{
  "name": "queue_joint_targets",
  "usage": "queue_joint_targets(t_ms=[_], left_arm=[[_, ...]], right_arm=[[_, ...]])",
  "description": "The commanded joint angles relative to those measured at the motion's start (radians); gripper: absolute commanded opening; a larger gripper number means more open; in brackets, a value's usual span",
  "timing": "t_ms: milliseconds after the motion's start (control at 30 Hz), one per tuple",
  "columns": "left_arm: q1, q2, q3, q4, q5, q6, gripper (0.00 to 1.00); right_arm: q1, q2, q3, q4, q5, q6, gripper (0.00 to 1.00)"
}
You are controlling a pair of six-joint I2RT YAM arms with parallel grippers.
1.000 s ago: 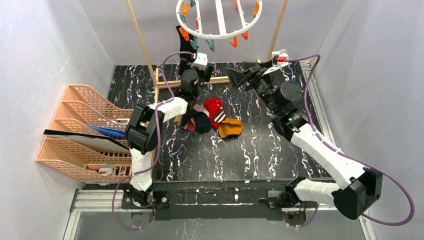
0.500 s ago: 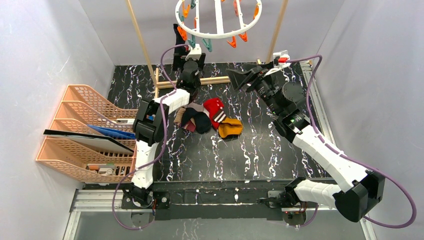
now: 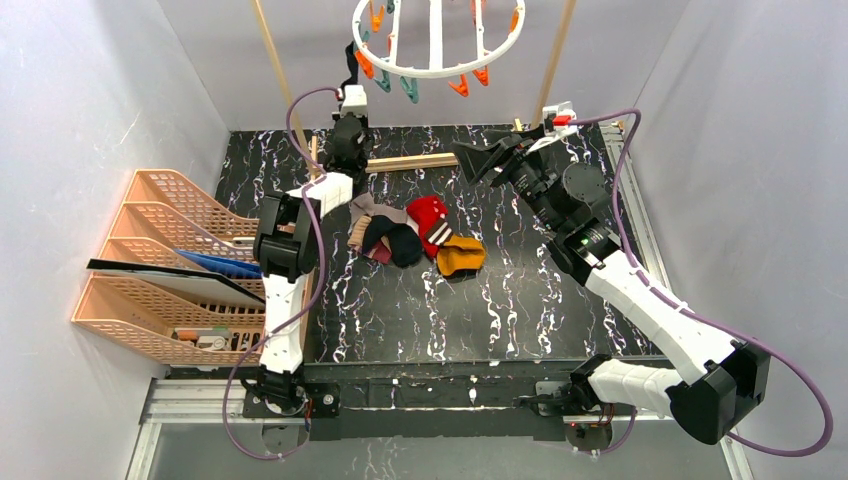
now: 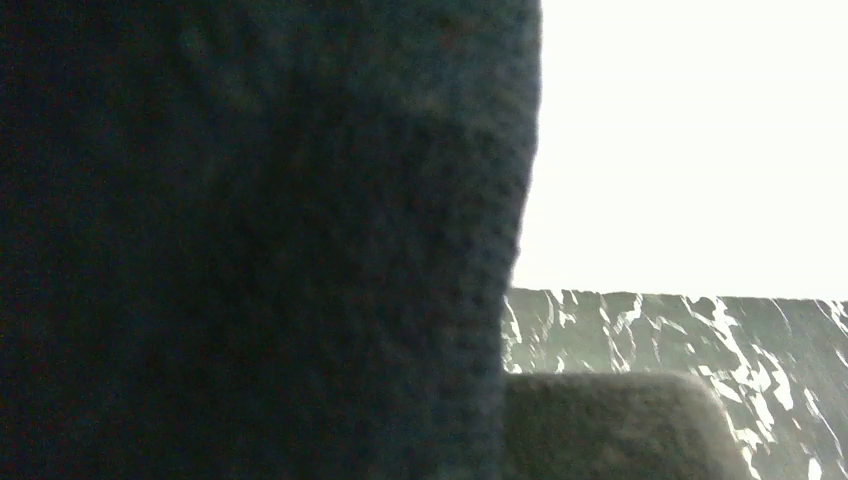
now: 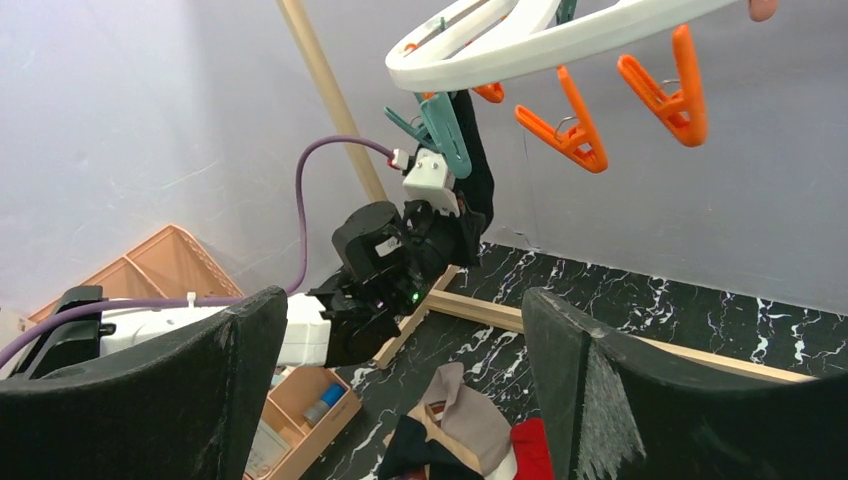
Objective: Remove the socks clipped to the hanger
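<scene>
From above, the round white plastic hanger [image 3: 437, 40] hangs over the marbled desk [image 3: 500, 300]. A dark sock [image 3: 351, 62] dangles from its left rim with the left jaws up against it, and loose socks [image 3: 420, 238] lie heaped below. The left wrist is mostly filled by coarse dark knit, so I cannot tell the grip. The right wrist shows the right jaws spread wide and empty beneath orange clothespins [image 5: 575, 115].

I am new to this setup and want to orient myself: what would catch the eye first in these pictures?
A white ring hanger with orange and teal pegs hangs at the top centre, one dark sock clipped at its left side, where the left arm reaches up. Below it, a pile of coloured socks lies on the black marbled table.
</scene>
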Motion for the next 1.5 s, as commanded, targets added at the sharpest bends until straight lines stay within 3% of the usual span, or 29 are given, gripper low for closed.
queue_joint_targets(t_ms=[0, 333, 467, 800, 967, 1167, 1467], left_arm=[[-0.010, -0.128, -0.126, 0.102, 0.184, -0.020, 0.00], [-0.012, -0.444, -0.531, 0.273, 0.259, -0.165, 0.00], [-0.013, -0.570, -0.611, 0.275, 0.322, -0.183, 0.00], [-0.022, -0.874, -0.774, 0.211, 0.669, -0.245, 0.00], [-0.050, -0.990, -0.866, 0.151, 0.741, -0.263, 0.00], [-0.159, -1.074, -0.935, 0.025, 0.691, -0.186, 0.00], [-0.267, -1.095, -0.988, -0.019, 0.650, -0.151, 0.00]], right_arm=[[-0.006, -0.001, 0.012, 0.035, -0.020, 0.006, 0.95], [-0.007, 0.001, 0.009, 0.024, -0.034, 0.016, 0.94], [-0.007, 0.003, 0.010, 0.022, -0.036, 0.026, 0.94], [-0.003, 0.047, 0.035, 0.053, -0.125, 0.063, 0.92], [0.006, 0.064, 0.048, 0.061, -0.137, 0.065, 0.92], [0.030, 0.091, 0.059, 0.082, -0.146, 0.076, 0.91], [0.045, 0.141, 0.087, 0.127, -0.173, 0.080, 0.92]])
